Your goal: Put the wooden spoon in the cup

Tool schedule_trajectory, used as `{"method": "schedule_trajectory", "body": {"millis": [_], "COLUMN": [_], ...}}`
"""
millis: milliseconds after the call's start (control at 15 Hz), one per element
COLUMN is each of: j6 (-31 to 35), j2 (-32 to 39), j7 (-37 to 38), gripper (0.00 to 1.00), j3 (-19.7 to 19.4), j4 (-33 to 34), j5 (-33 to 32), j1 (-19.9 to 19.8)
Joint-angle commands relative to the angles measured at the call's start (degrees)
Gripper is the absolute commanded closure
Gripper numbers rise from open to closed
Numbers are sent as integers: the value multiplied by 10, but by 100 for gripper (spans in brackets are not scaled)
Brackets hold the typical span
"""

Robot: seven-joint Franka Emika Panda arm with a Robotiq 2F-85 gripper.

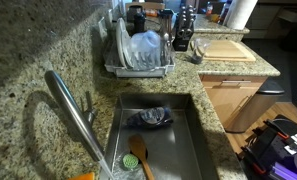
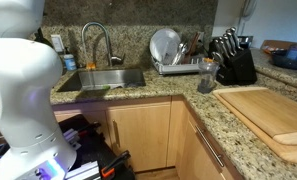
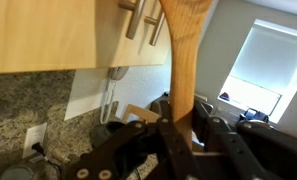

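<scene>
In the wrist view my gripper (image 3: 181, 128) is shut on the wooden spoon (image 3: 183, 50), a slim brown wooden piece that sticks out past the jaws toward the upper cabinets. The spoon's far end runs out of the frame. The cup (image 1: 196, 49) is a small clear tumbler on the granite counter between the dish rack and the cutting board; it also shows in an exterior view (image 2: 206, 76). The cup is not in the wrist view. The gripper itself does not show in either exterior view; only the white arm body (image 2: 13, 80) does.
A dish rack (image 1: 138, 68) with plates stands behind the sink (image 1: 193, 130). A dark cloth (image 1: 150, 118) and a round green scrub brush lie in the sink. A faucet (image 1: 73, 110), a knife block (image 2: 233, 62) and a pale cutting board (image 2: 268, 115) are close by.
</scene>
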Motion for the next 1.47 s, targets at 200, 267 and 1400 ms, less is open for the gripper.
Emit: {"method": "schedule_trajectory", "body": {"millis": [200, 267, 1400], "j6": [0, 3, 2], "j2": [216, 239, 501], "j7": [52, 62, 132], "gripper": [94, 94, 94], "j3": [-286, -327, -588], "j4": [44, 20, -249], "j5": [167, 198, 563], "j1": [82, 99, 258]}}
